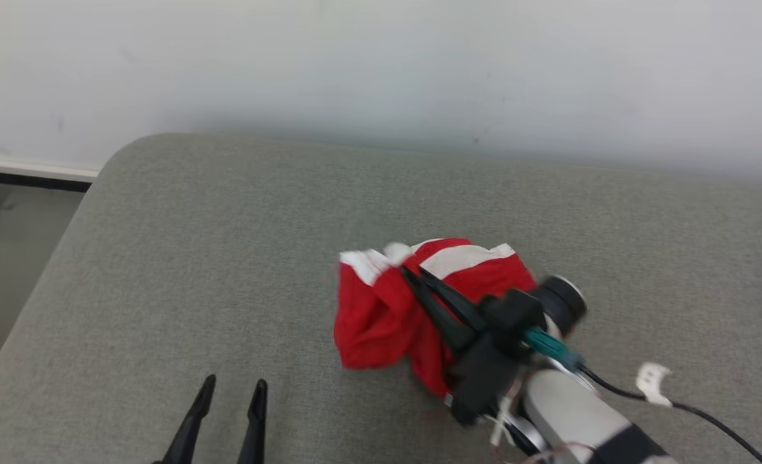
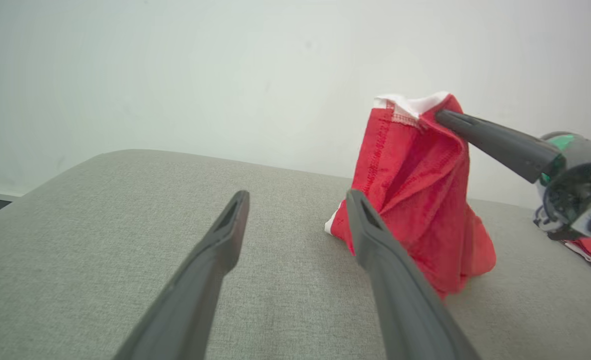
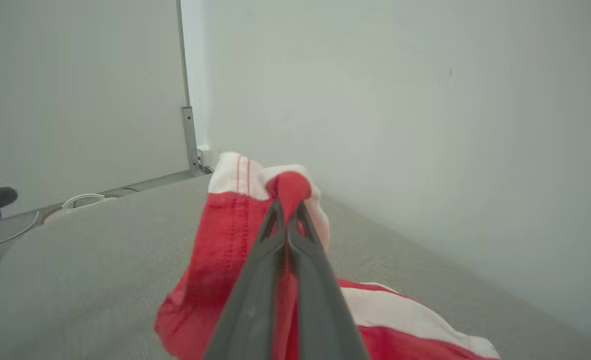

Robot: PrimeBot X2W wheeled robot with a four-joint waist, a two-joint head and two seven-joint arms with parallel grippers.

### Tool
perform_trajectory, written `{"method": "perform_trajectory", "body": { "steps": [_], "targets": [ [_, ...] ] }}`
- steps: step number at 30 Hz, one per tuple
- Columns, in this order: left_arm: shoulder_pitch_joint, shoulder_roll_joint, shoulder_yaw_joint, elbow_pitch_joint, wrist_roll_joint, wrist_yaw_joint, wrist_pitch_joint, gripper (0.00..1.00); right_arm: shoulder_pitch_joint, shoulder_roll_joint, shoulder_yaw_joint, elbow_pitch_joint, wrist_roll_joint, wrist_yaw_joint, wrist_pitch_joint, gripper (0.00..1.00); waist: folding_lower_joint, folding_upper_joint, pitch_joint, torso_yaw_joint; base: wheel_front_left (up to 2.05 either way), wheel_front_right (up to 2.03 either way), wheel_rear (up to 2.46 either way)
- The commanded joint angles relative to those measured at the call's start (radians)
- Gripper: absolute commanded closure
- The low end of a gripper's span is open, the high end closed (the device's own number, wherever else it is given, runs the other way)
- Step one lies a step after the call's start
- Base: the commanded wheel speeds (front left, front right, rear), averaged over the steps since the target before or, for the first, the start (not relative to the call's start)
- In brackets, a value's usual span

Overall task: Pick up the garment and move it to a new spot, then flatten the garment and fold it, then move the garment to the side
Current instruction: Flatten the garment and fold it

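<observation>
Right fingers (image 3: pixel 255 300) tight on garment (image 1: pixel 374 316); left fingers (image 2: pixel 200 280) apart.

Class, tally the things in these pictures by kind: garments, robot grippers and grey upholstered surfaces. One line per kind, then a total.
Garments: 2, the red and white garment in the right gripper and another further right
Grippers: 2, the left gripper and the right gripper
Grey upholstered surfaces: 1, the grey cushion
Total: 5

You have nothing to read here: no lettering, label, brand mark or number can be made out on the red and white garment (image 1: pixel 374 316), the grey cushion (image 1: pixel 194 258), or the pale wall (image 1: pixel 381 64) across the top of the frame.
</observation>
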Motion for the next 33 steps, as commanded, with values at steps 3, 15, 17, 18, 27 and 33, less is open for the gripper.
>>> {"method": "perform_trajectory", "body": {
  "steps": [3,15,17,18,27,33],
  "targets": [
    [0.026,0.000,0.028,-0.007,-0.002,0.013,-0.003,0.00,0.097,-0.088,-0.005,-0.061,0.024,-0.001,0.000,1.00,0.0001,-0.0001,-0.020,-0.043,0.00,0.00,0.00],
    [0.045,0.000,0.043,-0.023,0.008,0.013,-0.003,0.00,0.391,-0.303,-0.203,-0.262,0.012,-0.001,0.055,1.00,0.0001,-0.0001,-0.049,-0.148,0.00,0.00,0.00],
    [0.048,0.000,0.041,-0.025,0.006,0.015,-0.003,0.00,0.444,-0.343,-0.307,-0.318,-0.020,-0.001,0.078,1.00,0.0001,-0.0001,-0.054,-0.164,0.00,0.00,0.00],
    [0.050,0.000,0.040,-0.025,0.005,0.015,-0.003,0.00,0.457,-0.352,-0.340,-0.336,-0.035,-0.001,0.083,1.00,0.0001,-0.0001,-0.055,-0.169,0.00,0.00,0.00],
    [0.043,0.001,0.038,-0.027,0.007,0.013,-0.003,0.00,0.552,-0.346,-0.442,-0.545,-0.126,-0.001,0.050,1.00,0.0001,-0.0001,-0.050,-0.195,0.00,0.00,0.00],
    [0.036,0.000,0.033,-0.027,0.003,0.011,-0.003,0.00,0.600,-0.414,-0.280,-0.536,-0.024,-0.001,0.108,1.00,0.0001,-0.0001,-0.039,-0.200,0.00,0.00,0.00]
  ]
}}
